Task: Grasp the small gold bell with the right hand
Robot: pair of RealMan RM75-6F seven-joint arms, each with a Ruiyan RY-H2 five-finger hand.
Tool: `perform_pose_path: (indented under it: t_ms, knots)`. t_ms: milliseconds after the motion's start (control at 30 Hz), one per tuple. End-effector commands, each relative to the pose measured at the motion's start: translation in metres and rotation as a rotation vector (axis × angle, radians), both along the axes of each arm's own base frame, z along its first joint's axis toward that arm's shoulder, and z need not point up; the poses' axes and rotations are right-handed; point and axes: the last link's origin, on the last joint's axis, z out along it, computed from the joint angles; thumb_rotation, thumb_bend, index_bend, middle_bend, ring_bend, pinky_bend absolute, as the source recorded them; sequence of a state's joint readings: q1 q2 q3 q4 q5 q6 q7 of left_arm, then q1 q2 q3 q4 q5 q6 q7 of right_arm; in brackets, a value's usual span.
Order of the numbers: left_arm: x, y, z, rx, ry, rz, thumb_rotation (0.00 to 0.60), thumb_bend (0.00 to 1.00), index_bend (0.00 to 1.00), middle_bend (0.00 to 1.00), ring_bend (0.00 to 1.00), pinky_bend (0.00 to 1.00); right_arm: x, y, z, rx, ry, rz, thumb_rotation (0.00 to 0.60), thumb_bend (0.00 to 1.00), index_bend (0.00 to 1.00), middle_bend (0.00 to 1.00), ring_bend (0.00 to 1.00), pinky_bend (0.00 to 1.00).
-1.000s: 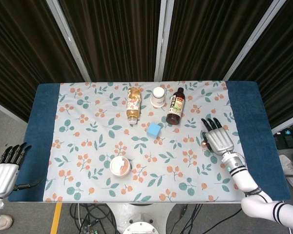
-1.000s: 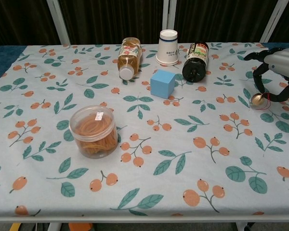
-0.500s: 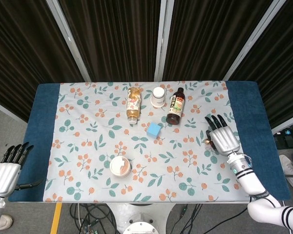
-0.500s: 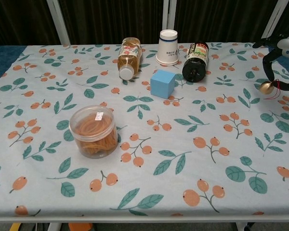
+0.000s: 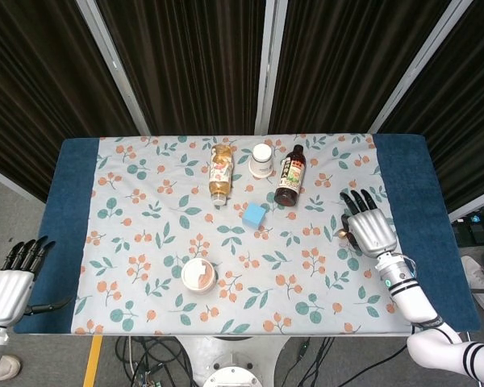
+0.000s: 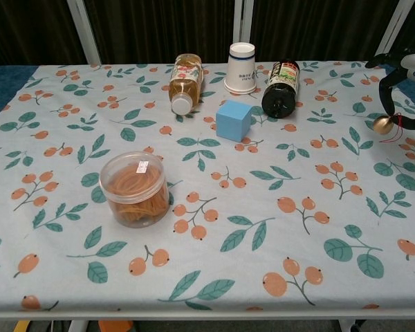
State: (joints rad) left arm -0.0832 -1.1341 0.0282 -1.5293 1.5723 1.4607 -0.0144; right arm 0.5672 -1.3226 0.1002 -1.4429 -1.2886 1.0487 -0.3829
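from the head view, my right hand (image 5: 369, 232) sits palm down over the far right part of the floral cloth (image 5: 145, 218), its back to the camera and fingers fanned away from me. the small gold bell (image 5: 344, 233) shows only as a glint at the hand's left edge, tucked under the thumb side, so most of it is hidden by my own palm. left of the hand and a little farther away lie the dark glass bottle (image 5: 289, 176), the white paper cup (image 5: 261, 160), the blue cube (image 5: 255, 214) and the tea bottle (image 5: 219, 172). my left hand (image 5: 8, 286) waits off the table's near left corner, holding nothing, fingers apart.

from the chest view, the right hand (image 6: 402, 83) is cut by the frame's right edge; dark fingers (image 6: 385, 79) curl down around the bell (image 6: 382, 125), which looks pinched and lifted clear of the cloth, i judge so it can be carried. the bell is round, with no clear long axis; a red cord trails off its right side. the jar of rubber bands (image 6: 134, 189) stands well off to the hand's left, nearer me.
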Motion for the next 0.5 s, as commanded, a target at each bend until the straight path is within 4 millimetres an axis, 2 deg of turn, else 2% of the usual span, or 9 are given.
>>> perform_pose_path:
  t_ms: [33,133,200,267,333,500]
  knots:
    - [0.000,0.000,0.000,-0.001,0.001,-0.001,0.347,0.00,0.00,0.00,0.00,0.00,0.000,0.000,-0.002,0.002,0.024,0.011,0.600,0.41,0.78,0.11,0.00,0.00]
    - [0.000,0.000,0.000,-0.001,0.002,-0.001,0.345,0.00,0.00,0.00,0.00,0.00,0.005,0.005,-0.008,0.057,-0.090,-0.043,0.600,0.41,0.79,0.11,0.00,0.00]
    - [0.000,0.000,0.000,-0.003,0.001,0.000,0.347,0.00,0.00,0.00,0.00,0.00,0.002,0.001,-0.003,0.006,0.035,0.037,0.600,0.42,0.79,0.11,0.00,0.00]
    - [0.000,0.000,0.000,-0.003,0.000,0.001,0.347,0.00,0.00,0.00,0.00,0.00,0.005,0.002,-0.009,0.027,-0.037,-0.003,0.600,0.41,0.79,0.11,0.00,0.00]
    - [0.000,0.000,0.000,-0.004,0.000,0.001,0.346,0.00,0.00,0.00,0.00,0.00,0.003,0.000,-0.008,0.012,0.012,0.016,0.600,0.42,0.79,0.11,0.00,0.00]
    - [-0.001,-0.001,-0.001,-0.005,-0.003,0.004,0.348,0.00,0.00,0.00,0.00,0.00,0.005,0.002,-0.018,0.055,-0.039,-0.011,0.600,0.42,0.79,0.11,0.00,0.00]
